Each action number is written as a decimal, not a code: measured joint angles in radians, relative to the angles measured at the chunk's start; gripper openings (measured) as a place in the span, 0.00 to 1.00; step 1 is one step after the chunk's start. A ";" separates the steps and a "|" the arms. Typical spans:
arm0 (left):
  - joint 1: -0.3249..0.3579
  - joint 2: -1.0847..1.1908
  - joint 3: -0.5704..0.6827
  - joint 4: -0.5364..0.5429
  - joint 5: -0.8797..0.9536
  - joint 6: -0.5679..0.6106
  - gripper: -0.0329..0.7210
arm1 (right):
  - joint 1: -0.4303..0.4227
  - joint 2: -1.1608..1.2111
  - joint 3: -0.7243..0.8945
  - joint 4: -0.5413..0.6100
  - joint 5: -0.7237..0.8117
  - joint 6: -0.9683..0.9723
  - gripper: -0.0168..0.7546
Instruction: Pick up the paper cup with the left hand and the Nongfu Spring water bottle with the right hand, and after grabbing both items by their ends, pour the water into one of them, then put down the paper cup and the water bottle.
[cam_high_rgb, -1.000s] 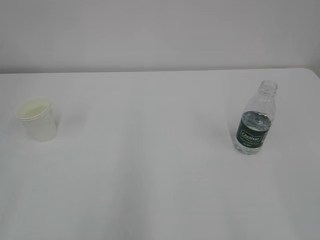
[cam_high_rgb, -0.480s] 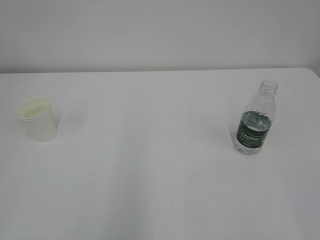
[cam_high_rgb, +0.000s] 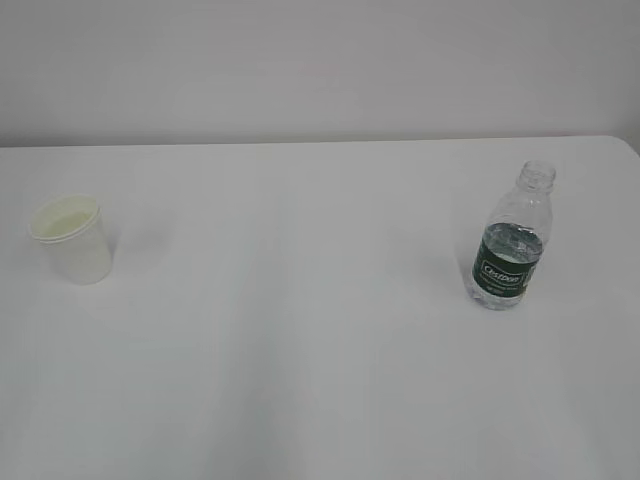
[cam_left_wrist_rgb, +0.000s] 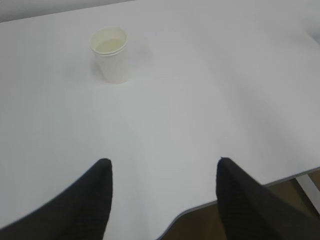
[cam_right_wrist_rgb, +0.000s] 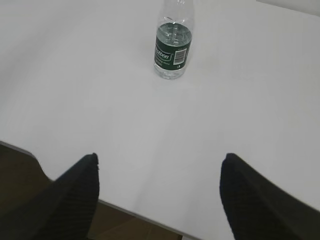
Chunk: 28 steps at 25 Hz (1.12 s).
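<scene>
From the exterior camera I see the paper cup (cam_high_rgb: 71, 240) standing upright at the left of the frame on the white bench (cam_high_rgb: 300, 350), and the water bottle (cam_high_rgb: 510, 240) upright at the right, uncapped, with the water (cam_high_rgb: 512, 238) reaching to about the top of its green label. The two are well apart, and neither arm shows in this view.

On my left wrist camera the left end effector (cam_left_wrist_rgb: 162, 200) sits at the bottom of the frame, fingers (cam_left_wrist_rgb: 95, 200) spread and released, holding nothing; the cup stands in the upper left, well clear of it.

On my right wrist camera the right end effector (cam_right_wrist_rgb: 160, 192) is likewise released, with its fingers (cam_right_wrist_rgb: 80, 190) wide apart over the bench's near edge, and the bottle stands at top centre, untouched.
</scene>
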 joint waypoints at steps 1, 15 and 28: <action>0.000 0.000 0.000 0.002 0.000 0.000 0.66 | 0.000 0.000 0.003 0.000 -0.006 0.000 0.76; 0.000 0.000 0.000 0.002 0.000 0.000 0.65 | 0.000 0.000 0.005 -0.001 -0.017 0.002 0.76; 0.002 0.000 0.000 0.002 0.000 0.000 0.59 | 0.000 0.000 0.005 -0.001 -0.019 0.002 0.76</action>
